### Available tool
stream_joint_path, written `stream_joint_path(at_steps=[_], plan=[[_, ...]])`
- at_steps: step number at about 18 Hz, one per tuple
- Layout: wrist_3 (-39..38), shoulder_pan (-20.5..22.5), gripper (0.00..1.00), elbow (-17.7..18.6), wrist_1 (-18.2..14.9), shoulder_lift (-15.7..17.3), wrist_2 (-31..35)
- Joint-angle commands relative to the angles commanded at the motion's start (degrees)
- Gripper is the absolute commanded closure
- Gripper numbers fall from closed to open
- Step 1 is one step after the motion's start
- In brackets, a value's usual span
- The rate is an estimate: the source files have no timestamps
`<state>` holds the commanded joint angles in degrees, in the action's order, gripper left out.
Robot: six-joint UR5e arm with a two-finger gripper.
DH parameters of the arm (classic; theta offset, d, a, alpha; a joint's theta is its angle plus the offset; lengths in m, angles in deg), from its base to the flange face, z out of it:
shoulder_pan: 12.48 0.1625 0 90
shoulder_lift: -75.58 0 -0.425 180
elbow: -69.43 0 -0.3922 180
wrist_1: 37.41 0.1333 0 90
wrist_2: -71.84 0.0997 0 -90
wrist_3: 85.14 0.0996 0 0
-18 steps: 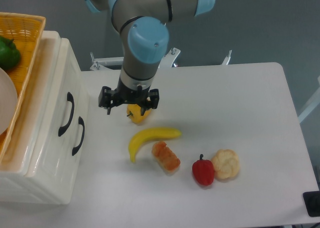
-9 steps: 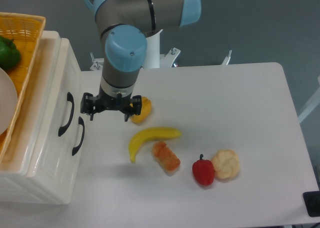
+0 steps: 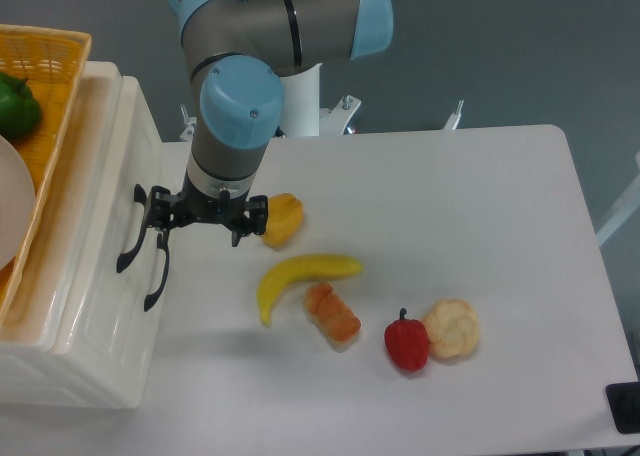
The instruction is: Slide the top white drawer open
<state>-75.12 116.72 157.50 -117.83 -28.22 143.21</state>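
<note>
At the far upper left of the frame a woven orange wicker basket [image 3: 62, 86] is sitting on top of the glossy cream-white cabinet, holding a green pepper [image 3: 17, 106] and the edge of a white plate [image 3: 12, 211]. Below it, on the cabinet's sloping front, the top white drawer [image 3: 108, 191] is looking fully closed, its curved black handle [image 3: 131, 228] running lengthwise down the front with the lower drawer's matching black handle [image 3: 157, 272] just beside it to the lower right. The black two-finger gripper [image 3: 200, 214] is hanging just right of the upper handle, so the drawer lies to its left; its left end appears to be right at the handle, though I cannot tell whether it is touching, nor how wide the jaws are standing. Nothing is visibly in it. Further right on the white table [image 3: 480, 206] are lying a yellow-orange fruit [image 3: 284, 219], a yellow banana [image 3: 300, 276], an orange pastry-like piece [image 3: 332, 314], a red pepper [image 3: 406, 342] and a pale bread roll [image 3: 452, 328], all loose.
</note>
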Motion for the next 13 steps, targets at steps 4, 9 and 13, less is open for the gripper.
stream_joint_path(at_steps=[4,9,13], plan=[[0.17,-0.35,0.00,0.00,0.00,0.00,-2.73],[0.26,-2.11,0.00,0.79,-0.09,-0.44,-2.81],[0.26,-1.93,0.00,0.79,-0.17,-0.44,-2.90]])
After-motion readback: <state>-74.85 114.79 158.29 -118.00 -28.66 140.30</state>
